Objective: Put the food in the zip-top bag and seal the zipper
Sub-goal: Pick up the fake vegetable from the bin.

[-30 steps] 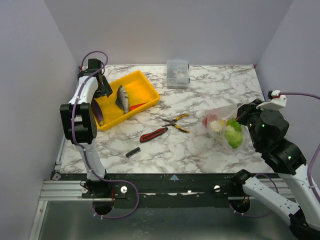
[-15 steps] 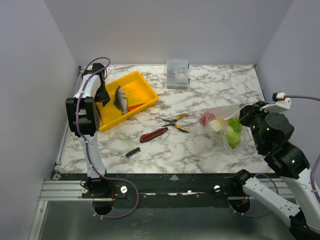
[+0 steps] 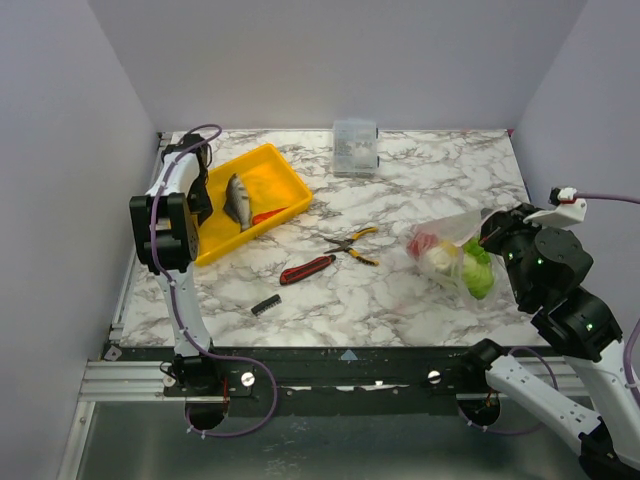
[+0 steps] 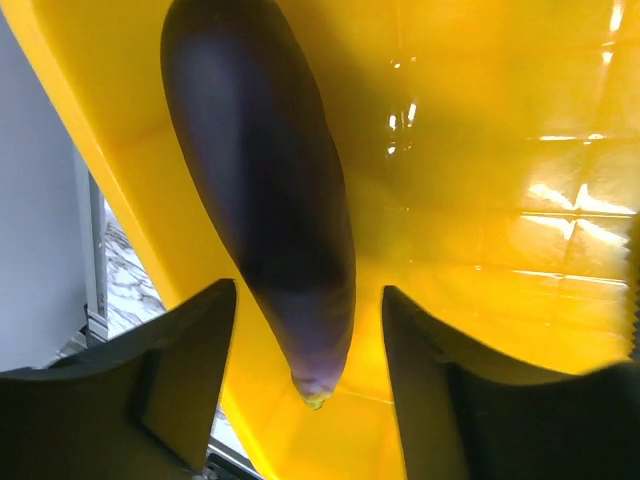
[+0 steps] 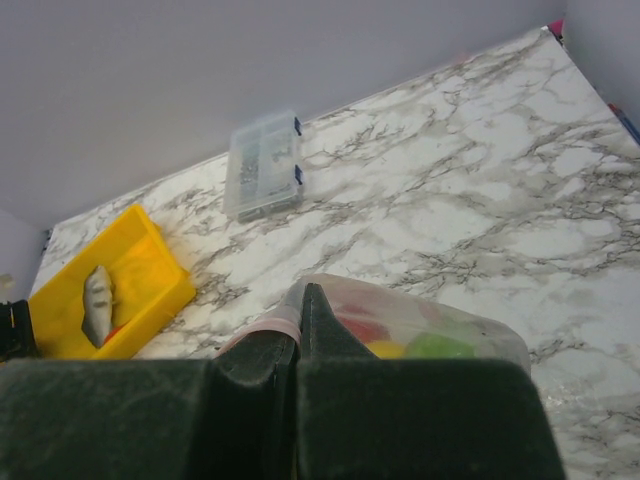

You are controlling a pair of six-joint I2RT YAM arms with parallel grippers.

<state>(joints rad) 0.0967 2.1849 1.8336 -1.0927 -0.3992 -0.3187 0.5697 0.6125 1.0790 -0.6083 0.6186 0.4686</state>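
Partway there, I'd say; the zip-top bag point(image 3: 455, 255) sits on the right of the desk point(image 3: 400, 180) with a green cabbage point(image 3: 478, 275), a red tomato point(image 3: 425, 243) and a pale yellow piece point(image 3: 440, 258) inside; right gripper point(image 5: 300, 300) jaws pressed together, pinching the bag's mouth at the zipper point(image 5: 262, 327); over on the left, the yellow tray point(image 3: 285, 175) holds the grey fish point(image 3: 236, 198), a red piece point(image 3: 270, 213) and the purple eggplant point(image 4: 270, 200); left gripper point(image 4: 308, 310) jaws spread either side of the eggplant, no grip that I can see; so those pieces are left to bag, then the zipper to seal.
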